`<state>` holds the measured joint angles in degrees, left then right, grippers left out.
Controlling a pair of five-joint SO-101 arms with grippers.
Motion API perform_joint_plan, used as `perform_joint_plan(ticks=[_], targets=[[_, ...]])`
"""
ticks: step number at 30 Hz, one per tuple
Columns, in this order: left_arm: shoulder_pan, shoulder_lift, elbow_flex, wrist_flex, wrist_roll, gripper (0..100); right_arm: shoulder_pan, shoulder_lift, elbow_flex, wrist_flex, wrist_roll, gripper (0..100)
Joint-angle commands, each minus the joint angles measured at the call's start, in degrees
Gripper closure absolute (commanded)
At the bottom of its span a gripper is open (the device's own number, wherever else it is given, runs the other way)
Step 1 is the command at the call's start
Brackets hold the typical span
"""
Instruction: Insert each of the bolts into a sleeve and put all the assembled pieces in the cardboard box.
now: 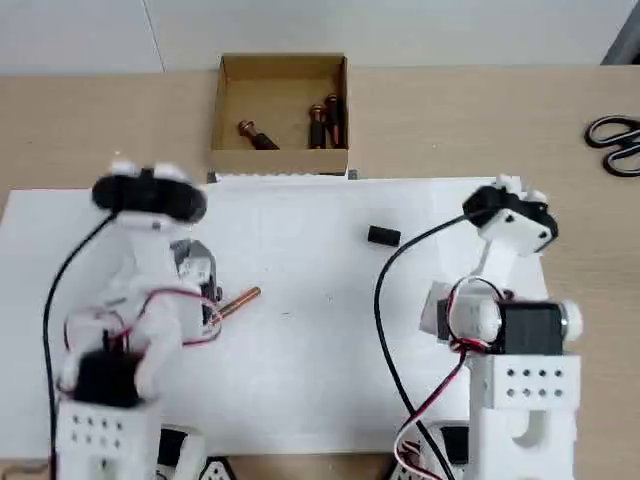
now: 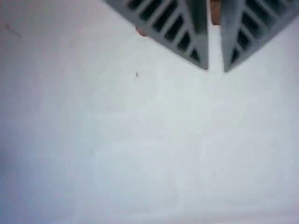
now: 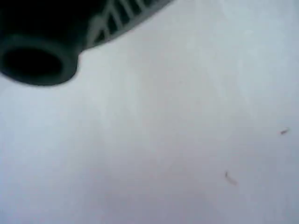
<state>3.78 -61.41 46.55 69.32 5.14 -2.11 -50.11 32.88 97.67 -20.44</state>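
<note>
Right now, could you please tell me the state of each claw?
Left claw: nearly closed, empty.
Right claw: cannot be told; a sleeve sits close beside it.

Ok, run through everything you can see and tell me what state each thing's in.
cardboard box: open, three assembled pieces inside.
bolt: bare, lying on the white sheet by the left gripper.
loose sleeve: lying on the white sheet, no bolt in it.
second sleeve: near end empty; grip unclear.
scissors: on the table, blades cut off by the frame.
</note>
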Motion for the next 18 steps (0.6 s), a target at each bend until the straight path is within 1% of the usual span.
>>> perform_joint_plan(ticks=[1, 5, 8, 11, 15, 18], targets=[[-0.35, 10.37, -10.24, 3.96, -8.26, 100, 3.12, -1.98, 0.70, -0.31, 0.44, 99.6], [-0.09, 19.43, -14.90, 8.35, -19.96, 100, 6.37, -2.95, 3.60, -2.33, 0.44, 99.6], [-0.18, 24.18, -16.75, 10.55, -27.96, 99, 7.60, -3.65, 6.07, -3.65, 0.44, 99.6], [-0.26, 27.87, -17.54, 12.04, -37.89, 99, 8.40, -4.26, 8.09, -4.88, 0.44, 99.6], [-0.44, 31.21, -17.45, 13.10, -51.52, 99, 9.27, -4.44, 9.49, -6.81, 0.44, 99.6], [-1.93, 32.79, -17.45, 12.13, -62.77, 99, 9.36, -4.44, 9.67, -7.52, 1.49, 99.6]])
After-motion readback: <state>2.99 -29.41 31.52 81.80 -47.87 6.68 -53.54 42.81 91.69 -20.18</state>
